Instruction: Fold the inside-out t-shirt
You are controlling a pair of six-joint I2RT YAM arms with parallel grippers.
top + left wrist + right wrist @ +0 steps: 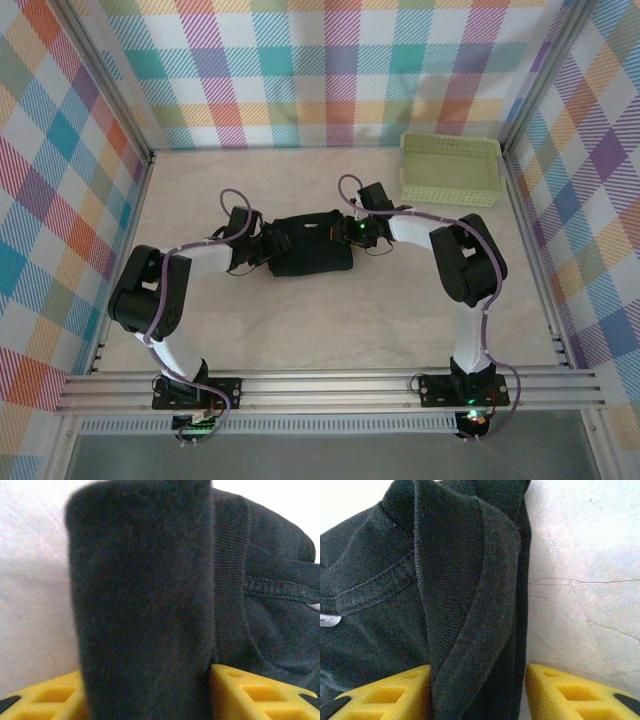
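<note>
The inside-out t-shirt (312, 246) is a compact black bundle in the middle of the table. My left gripper (266, 249) is at its left edge, where a thick fold of black fabric (142, 605) fills the gap between the yellow fingers (250, 692). My right gripper (354, 232) is at the shirt's right edge. Its yellow fingers (570, 692) close round a ribbed, hemmed fold (470, 610). A small white label (327, 620) shows at the left of the right wrist view.
A pale green basket (450, 168) stands at the back right, near the checked wall. Bare beige table (320, 330) lies between the shirt and the arm bases. The metal frame rail (330, 385) runs along the near edge.
</note>
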